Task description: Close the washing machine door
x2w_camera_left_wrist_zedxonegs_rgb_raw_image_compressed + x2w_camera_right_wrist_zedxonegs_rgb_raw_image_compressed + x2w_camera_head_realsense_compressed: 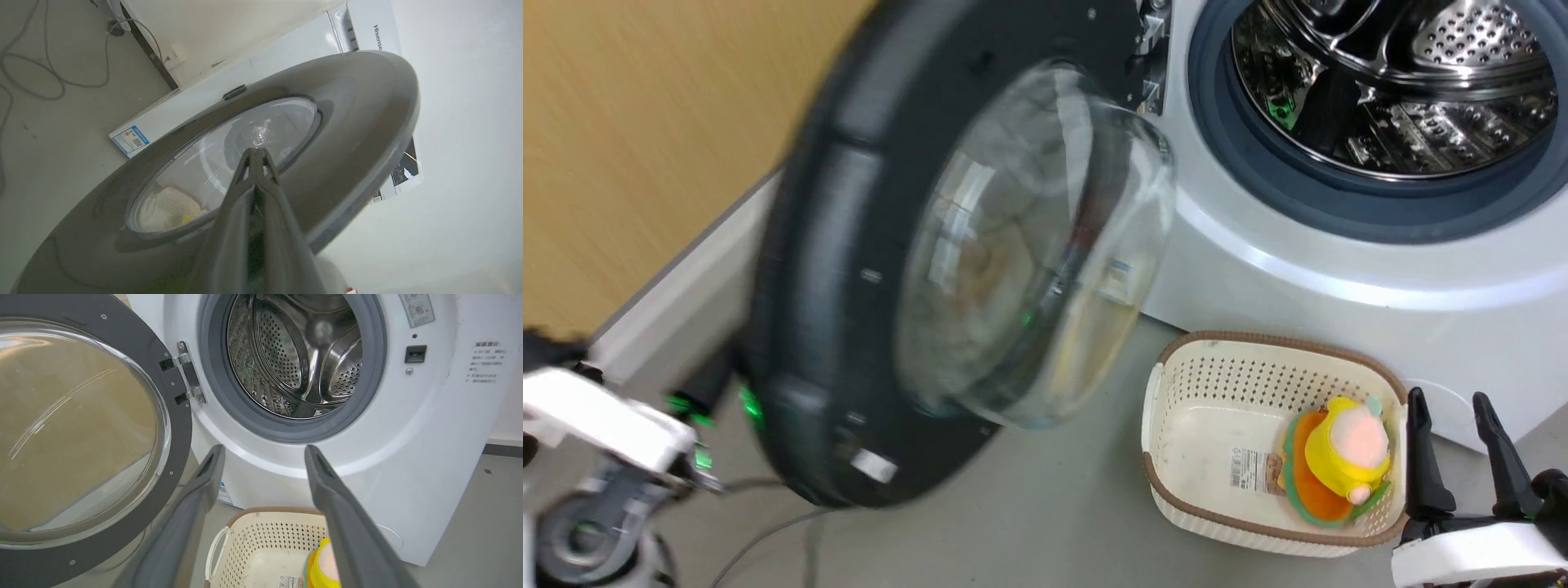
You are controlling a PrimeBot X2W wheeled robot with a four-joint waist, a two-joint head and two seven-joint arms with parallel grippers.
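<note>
Washing machine door (849, 269) stands open; left gripper (256, 153) pressed together behind it at eight o'clock; right gripper (1448, 398) spread, four o'clock.

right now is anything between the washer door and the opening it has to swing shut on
Nothing visible blocks it. The washing machine door hangs open left of the drum. The basket stands on the floor in front, seemingly below the swing; the right gripper hovers beside it.

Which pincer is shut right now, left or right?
The left pincer: its fingers are pressed together, tips at the glass of the door. The right pincer is spread wide, pointing at the washer above the basket.
</note>
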